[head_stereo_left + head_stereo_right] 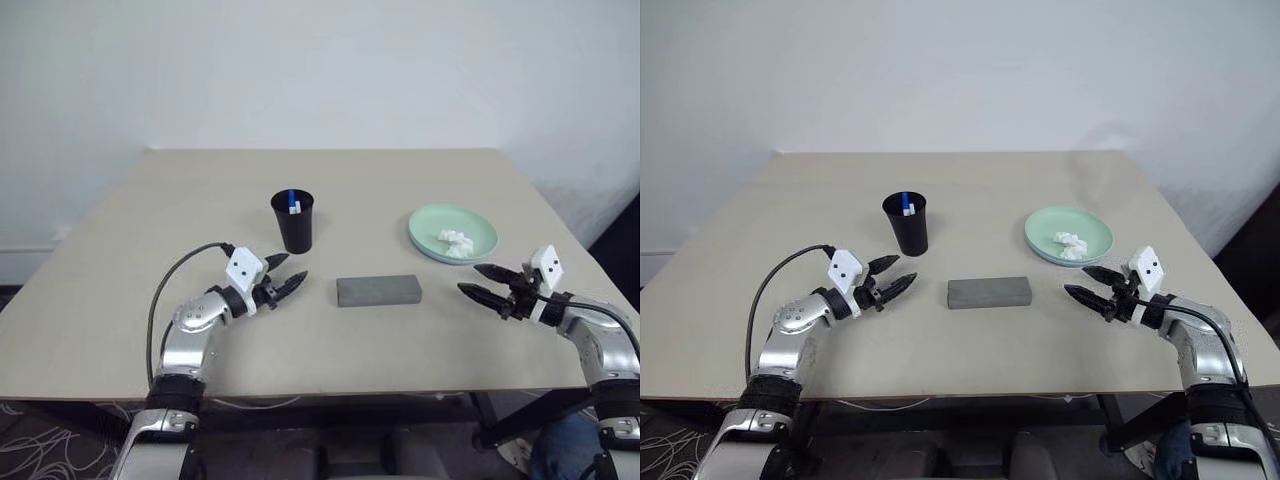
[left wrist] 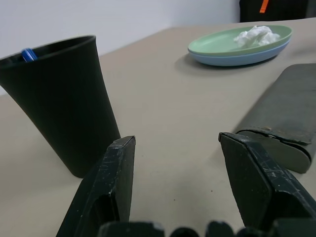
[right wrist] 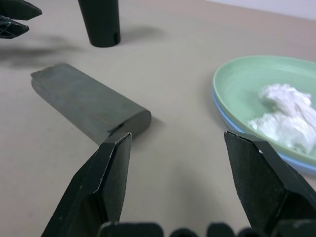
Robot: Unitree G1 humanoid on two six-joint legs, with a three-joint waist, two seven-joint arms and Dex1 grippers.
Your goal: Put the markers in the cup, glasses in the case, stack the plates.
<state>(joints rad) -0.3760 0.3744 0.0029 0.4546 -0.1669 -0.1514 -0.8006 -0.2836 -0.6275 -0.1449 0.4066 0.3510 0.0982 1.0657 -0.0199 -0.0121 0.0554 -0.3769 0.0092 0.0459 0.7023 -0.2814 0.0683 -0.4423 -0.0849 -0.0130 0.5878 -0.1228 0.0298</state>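
All three jobs look done: the markers (image 1: 292, 203) stand in the cup (image 1: 293, 224) near the desk's (image 1: 120, 260) middle, the case (image 1: 379, 291) lies shut toward the front edge with the glasses presumably inside, and the plates (image 1: 452, 234) sit stacked by the right edge under a tissue (image 1: 456, 241). The left gripper (image 1: 285, 275) and right gripper (image 1: 480, 281) hang spread wide and empty, so the next move is likely only to pull clear.

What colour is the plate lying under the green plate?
Light blue; the lower plate shows best in the left wrist view.
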